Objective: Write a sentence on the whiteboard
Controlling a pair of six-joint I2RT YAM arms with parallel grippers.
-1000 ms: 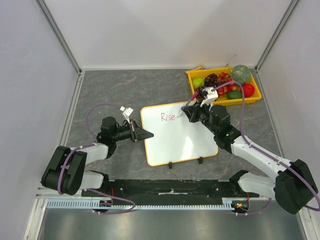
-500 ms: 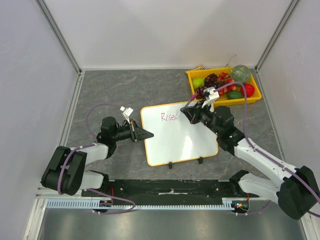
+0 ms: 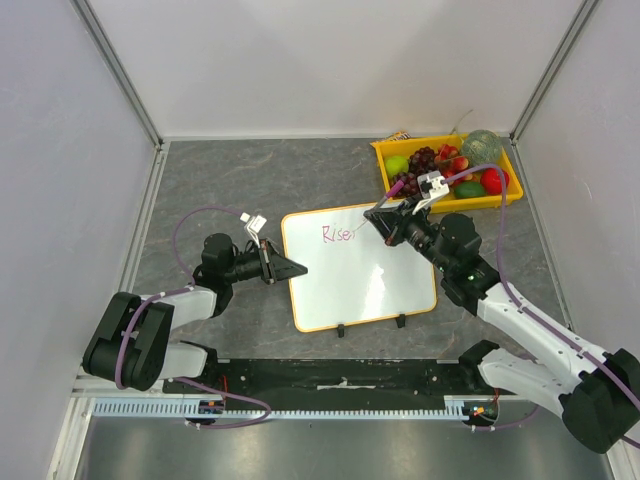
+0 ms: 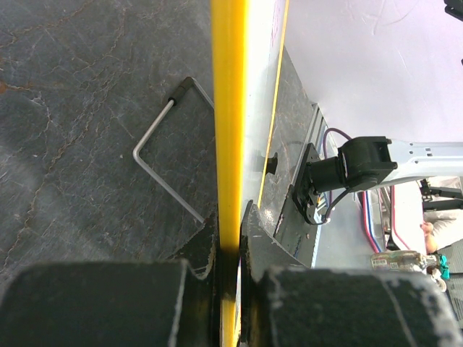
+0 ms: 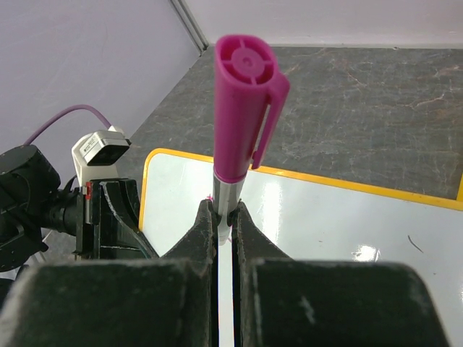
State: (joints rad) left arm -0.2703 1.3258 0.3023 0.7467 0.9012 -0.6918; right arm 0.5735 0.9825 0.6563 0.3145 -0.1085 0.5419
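We had the left end effector [image 4: 230,242] pinching the whiteboard [image 3: 360,285] rim, likely to stop sliding; it lay mid bench [image 3: 230,180], toward the near edge. Right end effector [image 5: 224,225] clamped the marker [image 5: 242,101] for writing; the sentence [image 3: 337,233] read only "Rise".

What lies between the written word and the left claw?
Only bare whiteboard surface, seen in the top view, separates the written word from the left claw.

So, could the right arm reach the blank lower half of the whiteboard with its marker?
Probably yes: the right end effector holds the marker over the whiteboard, whose blank area is bare; the left end effector only clamps its left edge.
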